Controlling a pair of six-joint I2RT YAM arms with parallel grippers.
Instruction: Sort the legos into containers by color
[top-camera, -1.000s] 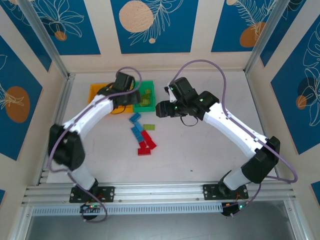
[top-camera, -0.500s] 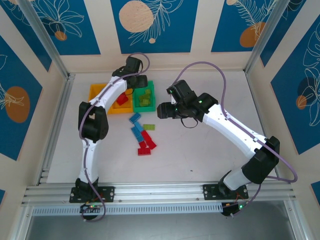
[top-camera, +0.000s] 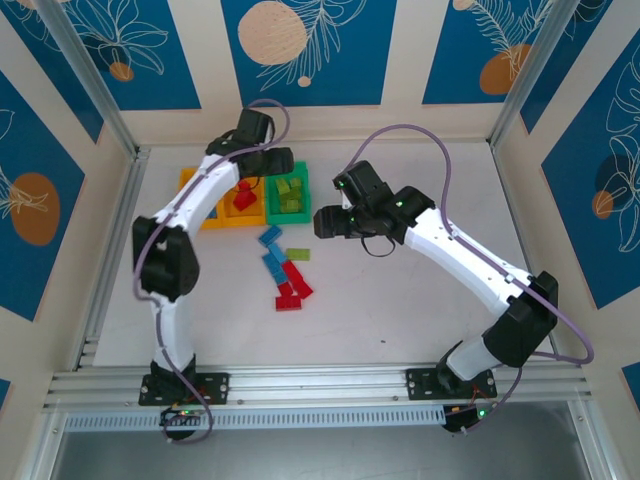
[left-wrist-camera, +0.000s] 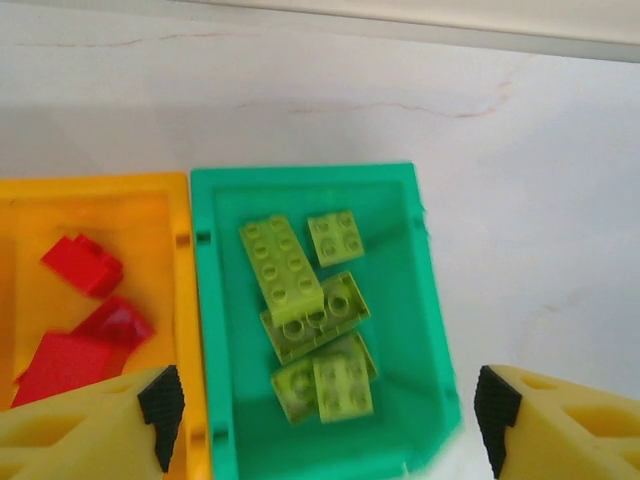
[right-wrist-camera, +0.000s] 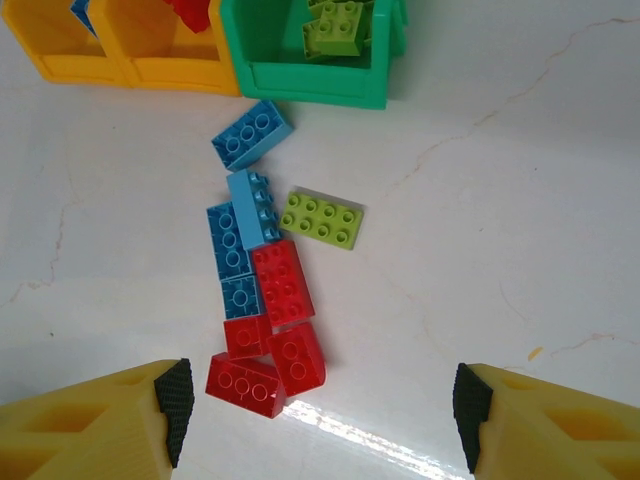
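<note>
Left gripper (left-wrist-camera: 327, 412) shifted above green bin (left-wrist-camera: 432, 300), spread, empty. Right gripper (right-wrist-camera: 320, 400), spread too, should move left as it lowers onto green brick (right-wrist-camera: 321, 219).

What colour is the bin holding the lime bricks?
Bright green plastic bin, best in the left wrist view.

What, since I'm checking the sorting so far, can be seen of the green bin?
The green bin is a small open-top rectangular tub of glossy bright-green plastic, upright on the white table. Its left wall butts against the orange-yellow bin holding red bricks. Inside lie about five lime green bricks, studs up, partly stacked on each other; no other colour is in it.
</note>
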